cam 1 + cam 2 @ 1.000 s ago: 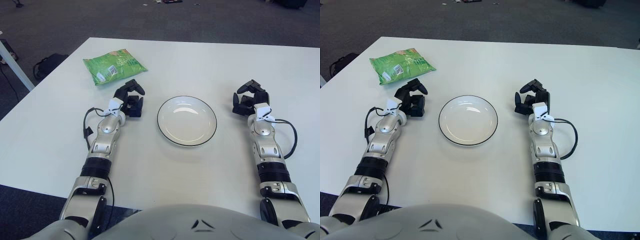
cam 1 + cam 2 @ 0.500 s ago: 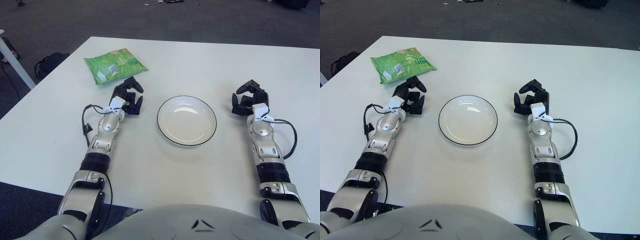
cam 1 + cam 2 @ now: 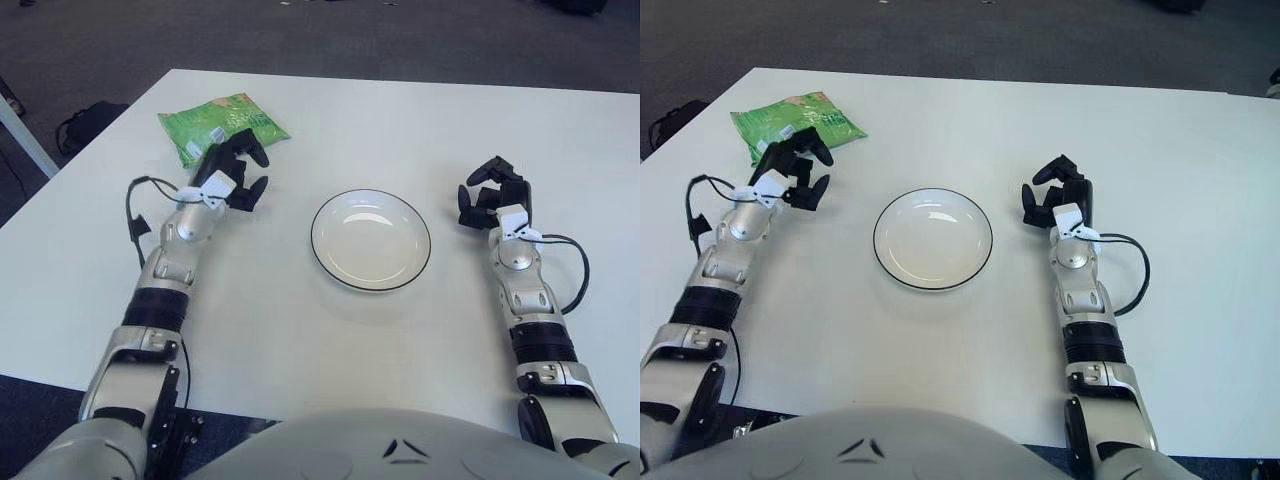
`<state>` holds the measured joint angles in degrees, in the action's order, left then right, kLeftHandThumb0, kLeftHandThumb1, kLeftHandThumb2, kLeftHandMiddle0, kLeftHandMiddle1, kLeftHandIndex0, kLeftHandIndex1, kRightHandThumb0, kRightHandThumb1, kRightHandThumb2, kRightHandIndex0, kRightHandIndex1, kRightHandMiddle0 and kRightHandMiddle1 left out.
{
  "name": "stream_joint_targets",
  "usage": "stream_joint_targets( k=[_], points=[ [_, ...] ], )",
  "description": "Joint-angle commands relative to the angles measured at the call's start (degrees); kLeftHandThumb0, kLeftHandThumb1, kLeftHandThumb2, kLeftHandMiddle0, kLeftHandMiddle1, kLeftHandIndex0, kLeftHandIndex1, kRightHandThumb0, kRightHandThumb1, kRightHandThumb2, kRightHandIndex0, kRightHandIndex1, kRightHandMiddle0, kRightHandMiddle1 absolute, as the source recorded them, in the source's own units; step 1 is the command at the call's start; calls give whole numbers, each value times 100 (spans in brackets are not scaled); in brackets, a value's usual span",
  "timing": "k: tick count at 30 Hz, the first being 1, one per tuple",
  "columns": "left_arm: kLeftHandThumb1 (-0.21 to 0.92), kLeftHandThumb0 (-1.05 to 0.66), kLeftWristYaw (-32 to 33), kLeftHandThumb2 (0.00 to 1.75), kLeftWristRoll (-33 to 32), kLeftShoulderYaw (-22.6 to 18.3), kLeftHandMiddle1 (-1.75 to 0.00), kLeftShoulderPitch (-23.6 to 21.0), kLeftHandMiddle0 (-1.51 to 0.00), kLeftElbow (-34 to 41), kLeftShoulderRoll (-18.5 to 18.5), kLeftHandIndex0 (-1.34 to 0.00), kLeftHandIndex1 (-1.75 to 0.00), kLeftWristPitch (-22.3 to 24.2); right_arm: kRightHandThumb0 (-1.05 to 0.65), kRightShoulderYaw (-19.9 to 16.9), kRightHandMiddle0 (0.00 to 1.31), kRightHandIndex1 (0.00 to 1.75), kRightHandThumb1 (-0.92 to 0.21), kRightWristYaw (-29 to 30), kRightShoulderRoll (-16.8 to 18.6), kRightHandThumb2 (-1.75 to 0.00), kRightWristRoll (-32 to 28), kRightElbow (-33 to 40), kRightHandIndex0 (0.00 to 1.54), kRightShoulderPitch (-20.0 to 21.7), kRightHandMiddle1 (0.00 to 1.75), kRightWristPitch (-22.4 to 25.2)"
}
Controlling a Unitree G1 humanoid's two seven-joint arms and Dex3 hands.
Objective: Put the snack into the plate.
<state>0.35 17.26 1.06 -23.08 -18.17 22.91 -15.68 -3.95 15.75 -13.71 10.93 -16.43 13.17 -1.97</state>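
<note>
You have one snack [image 3: 221, 125], one plate [image 3: 370, 240], and two hands on the white table [image 3: 350, 130].

1. Snack: a single green bag lying flat near the far left corner of the table. It is well apart from the plate.
2. Plate: a single white round plate with a dark rim, at the centre of the table between the two arms. It holds nothing; only its bare white bowl shows.
3. Left hand [image 3: 232, 170]: positioned at the near edge of the snack, overlapping the bag's near edge as seen from both eye views. The fingers [image 3: 812, 192] are loosely spread and curved downward, and they pinch nothing. You cannot tell whether any fingertip touches the bag.
4. Right hand [image 3: 492, 195]: parked on the table to the right of the plate, close to its rim but apart from it. Its fingers are relaxed, partly curled, and hold nothing.

Changes against the earlier frames: the left hand has advanced from a spot just left of the plate, forward and leftward, to the snack. The left forearm now angles more toward the far left corner. The right hand, plate and snack remain in place.
</note>
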Motion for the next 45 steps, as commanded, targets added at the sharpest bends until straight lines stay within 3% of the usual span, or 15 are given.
stream_joint_targets(
  k=[1,7,20,24,25,27,30,34,35,37,40,45],
  points=[
    [26,-51,-60,139,145,12,-175,-148,-131,78,164,-66,-175,70,-49,137,62,175,-31,-61,134,-133,119,-460,118,-451,175,190],
    [30,-49,218,134,469,58,-175,-619,-124,-120,251,-63,-175,35,-49,168,62,175,-30,-27,126,-133,209,-495,120,-457,175,118],
    [37,-46,666,125,1008,137,-175,-1097,-122,-180,256,-57,-175,156,-49,186,64,175,-29,-25,80,-135,254,-595,121,-399,175,125],
    [43,-44,960,117,1436,277,-175,-1282,-113,-327,367,-52,-175,188,-49,205,64,175,-29,-27,52,-135,276,-677,122,-367,175,50],
    [47,-43,1063,113,1593,332,-175,-1339,-98,-383,405,-49,-175,212,-49,209,64,175,-28,-26,47,-136,282,-703,122,-357,175,31],
    [42,-23,1286,118,1909,452,-168,-1458,-80,-516,473,-44,-175,263,-50,216,64,175,-28,-25,39,-136,288,-755,122,-335,175,1],
    [43,-8,1618,115,2284,628,-162,-1641,-65,-769,524,-36,-175,315,-50,222,65,175,-28,-26,34,-137,295,-811,122,-314,175,-31],
    [63,-2,1964,89,2664,928,-157,-2012,-45,-1390,595,-26,-175,304,-50,235,65,175,-27,-14,28,-137,311,-881,121,-291,175,-73],
    [66,-9,1935,84,2708,1017,-155,-2181,-41,-1732,650,-26,-175,260,-50,239,65,175,-27,-11,26,-137,316,-895,121,-286,175,-84],
    [71,-42,1903,82,2800,1202,-142,-2507,-29,-2447,754,-11,-156,176,-50,249,65,175,-27,1,23,-137,326,-917,121,-280,175,-108],
    [85,-69,1984,78,2985,1467,-101,-2847,-12,-3180,854,-3,-127,126,-50,268,65,175,-27,19,15,-138,337,-940,120,-278,175,-140],
    [91,-86,2252,88,3366,1903,-64,-3202,-2,-3726,864,0,-94,409,-50,317,66,175,-26,-35,-42,-138,349,-1004,120,-259,175,-177]
  ],
)
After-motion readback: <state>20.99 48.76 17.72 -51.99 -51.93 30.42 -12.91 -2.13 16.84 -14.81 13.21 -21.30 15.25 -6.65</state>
